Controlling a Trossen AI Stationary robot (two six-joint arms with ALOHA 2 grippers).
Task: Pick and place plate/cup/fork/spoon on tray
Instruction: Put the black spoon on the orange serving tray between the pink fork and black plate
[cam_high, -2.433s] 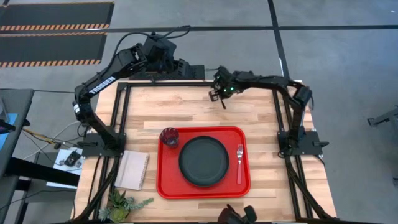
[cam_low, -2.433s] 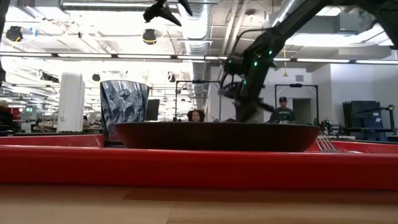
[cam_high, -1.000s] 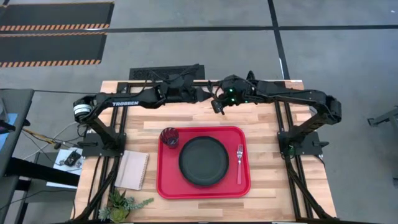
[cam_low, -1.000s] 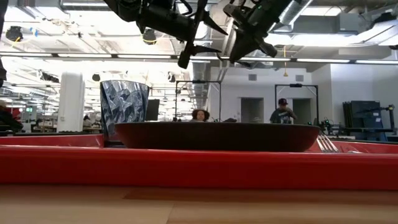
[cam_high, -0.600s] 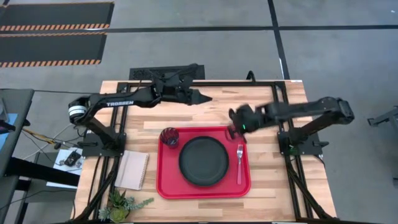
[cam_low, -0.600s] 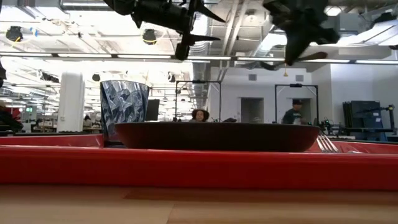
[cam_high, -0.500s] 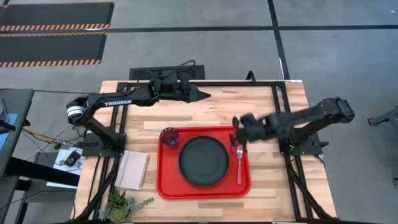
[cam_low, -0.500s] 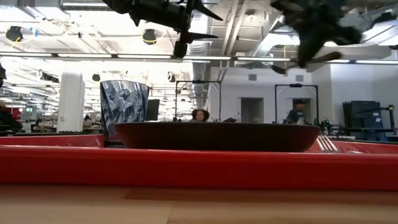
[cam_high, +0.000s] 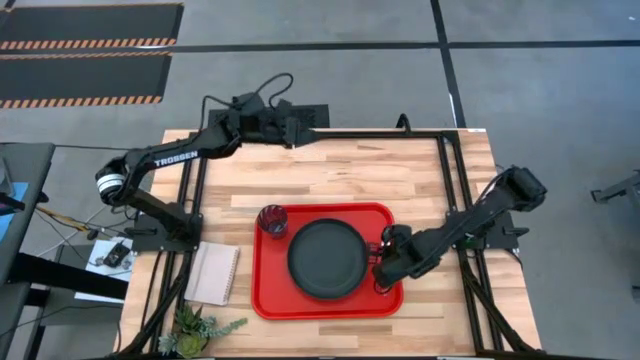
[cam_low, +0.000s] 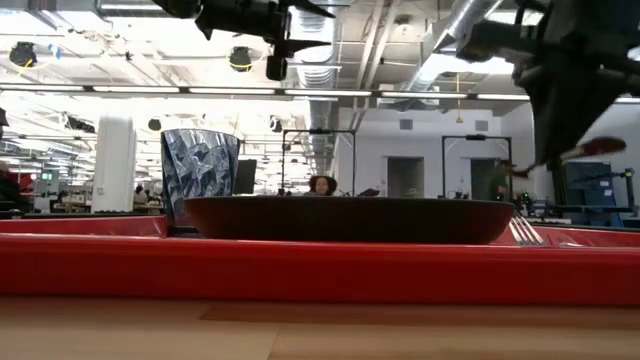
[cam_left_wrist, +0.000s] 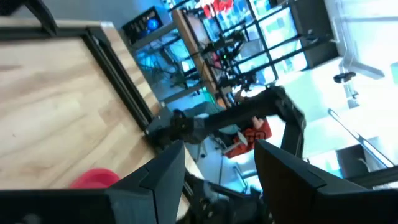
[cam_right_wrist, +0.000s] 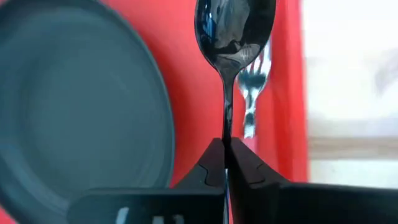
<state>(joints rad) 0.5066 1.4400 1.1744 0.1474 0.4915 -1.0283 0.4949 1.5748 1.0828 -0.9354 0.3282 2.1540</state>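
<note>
Pale butcher-block table (cam_high: 330, 175) on grey concrete floor, hazard-striped mats (cam_high: 85, 45) at the far left corner; white notepad (cam_high: 212, 273) and small green plant (cam_high: 198, 325) beside the near left edge. Beyond the table in the low view: bright open hall with ceiling ducts and strip lights, a person (cam_low: 321, 185) in the distance. Red tray (cam_high: 268, 290) centred near the front edge, carrying black plate (cam_high: 326, 259) in the middle, cup (cam_high: 272, 220) at its far left corner, fork (cam_right_wrist: 252, 93) along the right rim, tines visible in the right wrist view. Right gripper (cam_high: 384, 270) low over the tray's right side just beside the plate, fingers clamped on the handle of the dark spoon (cam_right_wrist: 234, 31), bowl out ahead above the fork. Left gripper (cam_high: 296, 127) raised over the table's far edge, fingers spread apart, nothing between them.

Against half a second ago: right gripper dropped nearer the front of the tray; left arm pulled back toward the far edge.
</note>
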